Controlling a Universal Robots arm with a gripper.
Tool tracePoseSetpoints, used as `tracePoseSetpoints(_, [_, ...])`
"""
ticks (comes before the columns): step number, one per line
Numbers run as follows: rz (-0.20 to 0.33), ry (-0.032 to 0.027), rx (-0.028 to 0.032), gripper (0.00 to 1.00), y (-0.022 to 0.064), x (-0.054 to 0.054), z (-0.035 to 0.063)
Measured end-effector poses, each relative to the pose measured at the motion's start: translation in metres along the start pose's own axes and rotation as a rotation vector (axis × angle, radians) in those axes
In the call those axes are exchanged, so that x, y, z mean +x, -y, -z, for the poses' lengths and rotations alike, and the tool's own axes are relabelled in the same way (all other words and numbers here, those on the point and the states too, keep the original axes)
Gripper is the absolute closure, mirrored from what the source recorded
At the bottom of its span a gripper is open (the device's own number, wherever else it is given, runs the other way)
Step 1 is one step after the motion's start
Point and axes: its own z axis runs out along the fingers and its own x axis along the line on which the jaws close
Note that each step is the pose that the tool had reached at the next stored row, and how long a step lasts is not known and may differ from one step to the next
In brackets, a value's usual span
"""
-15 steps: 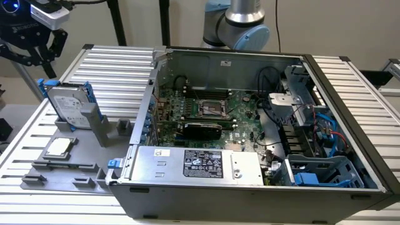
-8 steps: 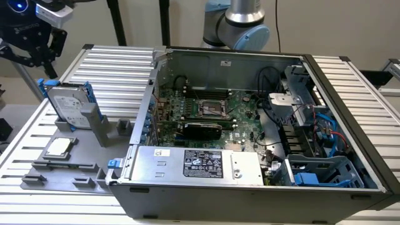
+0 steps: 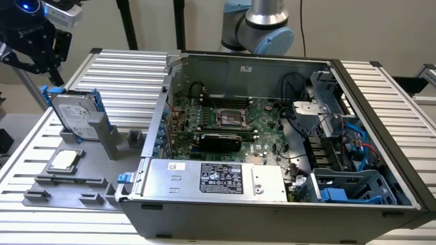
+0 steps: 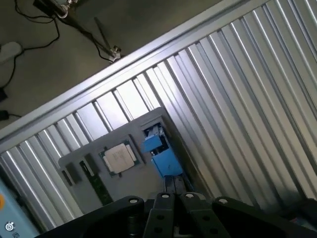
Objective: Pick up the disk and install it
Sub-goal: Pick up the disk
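Observation:
The disk (image 3: 71, 115), silver-grey with a white label and clipped in a blue frame, stands upright in a slot of the grey fixture plate (image 3: 89, 176) at the exterior view's left. My black gripper (image 3: 53, 74) hangs above the disk's upper end, a little to the exterior view's left, not touching it. In the wrist view the gripper (image 4: 174, 187) points down at the disk's blue frame (image 4: 161, 154), seen edge-on. Its fingers lie close together with nothing between them. The open computer case (image 3: 272, 127) shows its motherboard, with a blue drive bay (image 3: 354, 186) at its near right corner.
A small square silver chip (image 3: 65, 159) lies on the fixture plate in front of the disk, and the chip (image 4: 119, 157) is beside the blue frame in the wrist view. Ribbed aluminium table (image 3: 122, 66) surrounds the plate and case. Cables lie on the floor (image 4: 44, 44).

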Motion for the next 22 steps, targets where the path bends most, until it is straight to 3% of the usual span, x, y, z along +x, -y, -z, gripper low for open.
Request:
tracePoseSetpoints(7, [0.079,0.0042,0.0004,1.00,-0.0010,0.0004,-0.0008])
tracePoseSetpoints(16, [0.108,0.0102,-0.0018,1.00,-0.0091,0.0028,-0.0013])
tracePoseSetpoints(22, [0.159,0.0147,-0.0027,1.00,-0.0096,0.0029,-0.0021])
